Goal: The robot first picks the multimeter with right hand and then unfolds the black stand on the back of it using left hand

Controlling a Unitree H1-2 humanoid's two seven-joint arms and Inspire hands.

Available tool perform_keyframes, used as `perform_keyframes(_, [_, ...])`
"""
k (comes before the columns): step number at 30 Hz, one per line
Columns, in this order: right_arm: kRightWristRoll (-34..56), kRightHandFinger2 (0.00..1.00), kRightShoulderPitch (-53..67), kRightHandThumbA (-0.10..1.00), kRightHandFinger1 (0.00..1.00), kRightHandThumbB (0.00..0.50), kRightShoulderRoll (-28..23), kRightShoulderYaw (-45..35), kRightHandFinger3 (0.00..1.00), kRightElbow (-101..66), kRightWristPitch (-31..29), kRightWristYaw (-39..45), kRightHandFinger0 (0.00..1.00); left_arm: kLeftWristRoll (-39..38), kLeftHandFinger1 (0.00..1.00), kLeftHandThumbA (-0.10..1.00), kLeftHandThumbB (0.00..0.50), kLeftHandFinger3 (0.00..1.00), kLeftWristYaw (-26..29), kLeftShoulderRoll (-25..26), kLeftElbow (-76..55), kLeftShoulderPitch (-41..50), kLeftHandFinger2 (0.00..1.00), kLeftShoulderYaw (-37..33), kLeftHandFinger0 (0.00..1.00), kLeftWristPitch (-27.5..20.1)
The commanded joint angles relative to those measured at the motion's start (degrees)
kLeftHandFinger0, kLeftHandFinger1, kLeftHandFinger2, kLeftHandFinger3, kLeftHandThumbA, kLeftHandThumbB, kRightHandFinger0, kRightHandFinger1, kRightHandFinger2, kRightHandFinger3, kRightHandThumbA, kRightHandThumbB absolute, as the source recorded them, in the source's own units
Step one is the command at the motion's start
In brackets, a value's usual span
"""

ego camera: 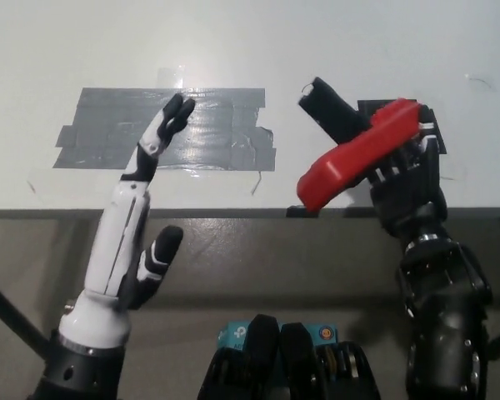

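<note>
— Head view first: where is the multimeter (pixel 358 154)?
— At about two o'clock from the picture's centre, lifted off the table (pixel 333 42) and held tilted, its red casing running from lower left up to upper right. The right hand (pixel 408 179) has its black fingers wrapped round the far end and underside, closed firmly on it.
— And the black stand (pixel 333 108)?
— A black flap sticks out from the upper edge of the casing toward eleven o'clock. I judge that to be the stand, already partly away from the body, though how far it is hinged out I cannot tell.
— So which step is this?
— The pick looks done; the unfolding is the step in hand. The left hand (pixel 137 225) is raised at about nine o'clock, empty, fingers spread and reaching over the grey tape patch (pixel 108 133) on the table, well apart from the multimeter.
— What does the next move call for?
— My reading: the left hand has to travel toward three o'clock, get a fingertip on the flap's free end and swing it outward, while the right hand keeps the casing steady. A loose grip could let the meter twist.
</note>
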Motion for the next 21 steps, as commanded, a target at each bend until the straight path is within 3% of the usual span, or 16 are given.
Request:
perform_keyframes(1, [21.7, 0.38, -2.1, -0.10, 0.00, 0.216, -1.4, 11.6, 0.42, -16.1, 2.8, 18.8, 0.00, 4.0, 1.00, 1.00, 0.330, 1.00, -4.3, -2.5, -8.5, -6.8, 1.00, -3.1, 1.00, 6.5])
perform_keyframes(2, [21.9, 0.36, -1.6, -0.10, 0.00, 0.219, -1.8, 12.4, 0.40, -16.5, 2.8, 19.3, 0.00, 4.2, 1.00, 1.00, 0.334, 1.00, -4.5, -2.6, -8.8, -6.9, 1.00, -3.5, 1.00, 6.9])
perform_keyframes(4, [20.0, 0.22, -0.9, -0.10, 0.00, 0.256, -1.9, 13.4, 0.23, -17.5, 2.8, 19.7, 0.00, 5.2, 1.00, 1.00, 0.341, 1.00, -4.9, -2.9, -9.2, -7.0, 1.00, -4.0, 1.00, 7.5])
perform_keyframes(5, [19.5, 0.18, -0.4, -0.10, 0.00, 0.252, -2.1, 14.0, 0.19, -17.9, 2.8, 19.8, 0.00, 5.5, 1.00, 1.00, 0.349, 1.00, -5.0, -3.0, -9.3, -7.1, 1.00, -4.2, 1.00, 7.6])
perform_keyframes(9, [20.5, 0.15, 1.0, -0.10, 0.00, 0.250, -3.2, 16.0, 0.17, -18.4, 2.8, 21.7, 0.00, 5.3, 1.00, 1.00, 0.334, 1.00, -5.3, -2.9, -9.4, -7.4, 1.00, -5.2, 1.00, 7.3])
perform_keyframes(15, [20.2, 0.13, 1.9, -0.10, 0.00, 0.206, -4.6, 16.8, 0.20, -18.8, 2.8, 24.5, 0.00, 7.3, 1.00, 1.00, 0.297, 1.00, -5.3, -2.0, -9.0, -8.6, 1.00, -6.3, 1.00, 3.6])
perform_keyframes(16, [19.1, 0.09, 2.3, -0.10, 0.00, 0.201, -4.4, 16.4, 0.20, -19.0, 2.8, 24.6, 0.00, 9.3, 1.00, 1.00, 0.327, 1.00, -5.3, -1.9, -9.6, -8.7, 1.00, -6.3, 1.00, 3.3])
perform_keyframes(18, [19.9, 0.08, 2.9, -0.10, 0.00, 0.198, -4.6, 16.3, 0.19, -19.3, 2.8, 24.3, 0.00, 11.1, 1.00, 1.00, 0.322, 1.00, -4.0, -2.5, -9.7, -8.6, 1.00, -6.2, 1.00, 1.4])
perform_keyframes(20, [20.3, 0.09, 3.4, -0.10, 0.00, 0.193, -5.0, 16.2, 0.19, -19.5, 2.8, 24.2, 0.00, 9.8, 1.00, 1.00, 0.369, 1.00, -1.9, -3.7, -9.9, -8.4, 1.00, -5.8, 1.00, -0.5])
perform_keyframes(21, [20.3, 0.09, 3.7, -0.10, 0.00, 0.195, -5.2, 16.0, 0.19, -19.7, 2.8, 24.0, 0.00, 11.1, 1.00, 1.00, 0.347, 1.00, -0.1, -4.0, -10.1, -8.4, 1.00, -5.3, 1.00, -3.5])
